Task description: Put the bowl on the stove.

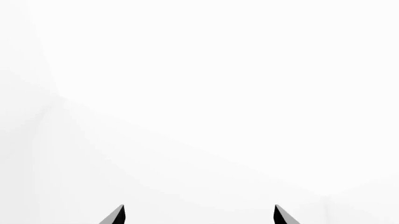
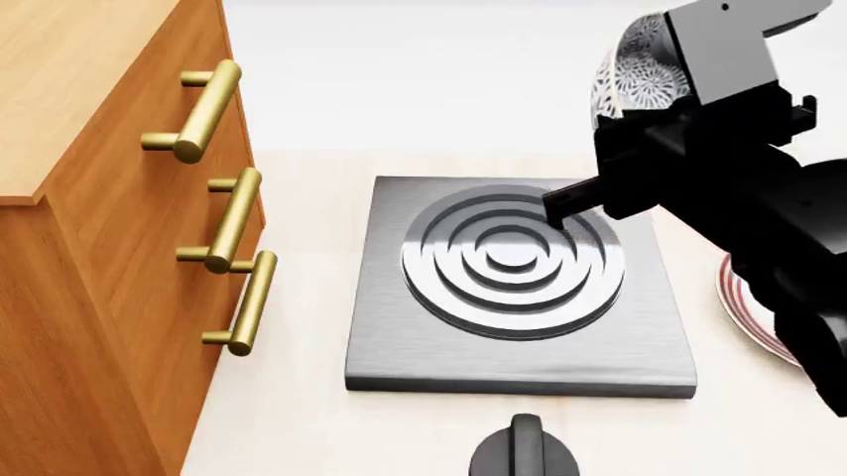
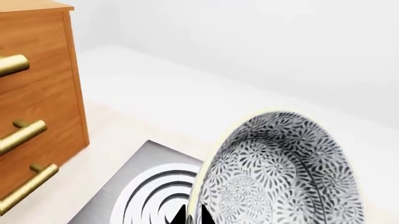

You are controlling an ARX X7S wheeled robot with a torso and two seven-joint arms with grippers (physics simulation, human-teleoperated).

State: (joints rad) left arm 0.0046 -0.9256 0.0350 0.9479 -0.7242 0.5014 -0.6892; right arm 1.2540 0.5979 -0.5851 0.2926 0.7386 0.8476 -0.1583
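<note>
bowl [image 3: 281,172] above stove [image 2: 523,288] edge

Patterned bowl [image 2: 641,69] in right pincer [image 2: 622,159], tilted above stove [image 2: 397,327]

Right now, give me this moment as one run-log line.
phase: carrying | right gripper: shut on bowl rim, bowl tilted, lifted over stove | left gripper: open, idle | burner: bare

Bright, even, sharp renders; soft sheen on the stove [image 2: 397,327], left wrist view washed out white
</note>
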